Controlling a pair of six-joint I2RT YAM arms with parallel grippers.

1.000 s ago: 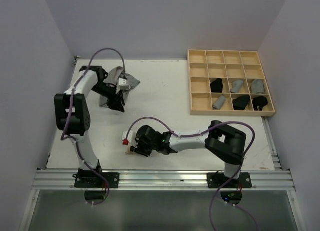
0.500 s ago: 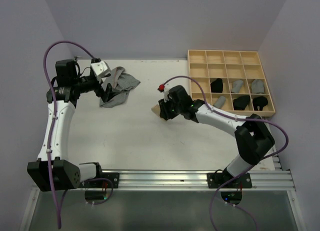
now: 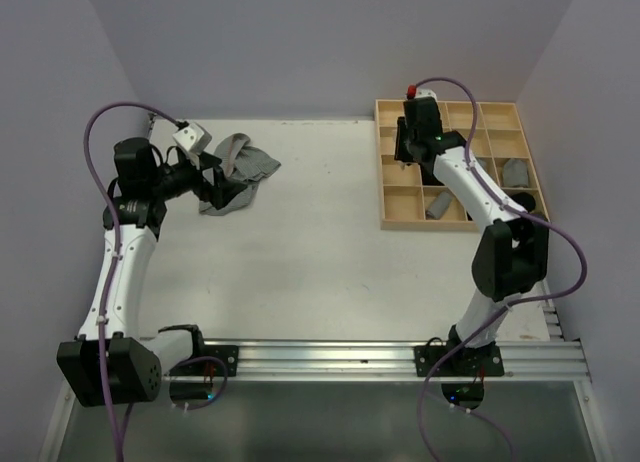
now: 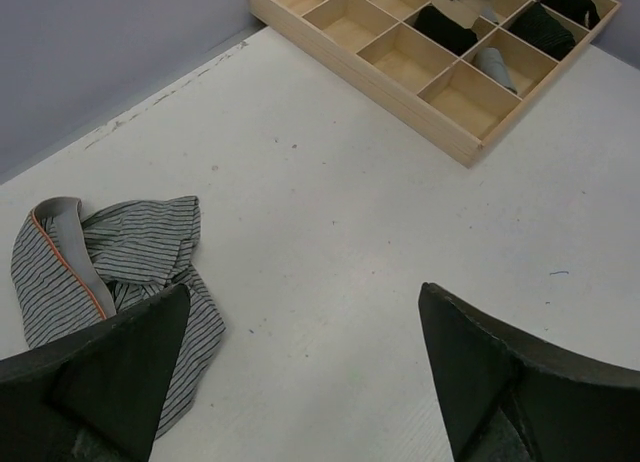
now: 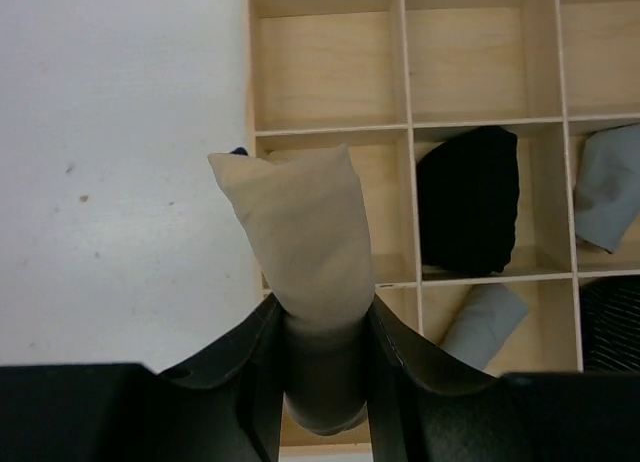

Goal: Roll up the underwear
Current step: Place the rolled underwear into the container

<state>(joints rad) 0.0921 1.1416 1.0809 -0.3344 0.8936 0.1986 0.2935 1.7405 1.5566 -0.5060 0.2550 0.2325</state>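
— What is carried by the white surface (image 3: 320,252)?
— A pale wooden grid tray (image 3: 400,204) is set on it. Crumpled striped grey underwear (image 3: 255,162) is laid well apart from that tray, to its left.

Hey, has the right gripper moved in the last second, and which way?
Yes. The right gripper swung from the table's near middle, away and rightward, and now hangs over the wooden tray's left column, holding the tan underwear roll.
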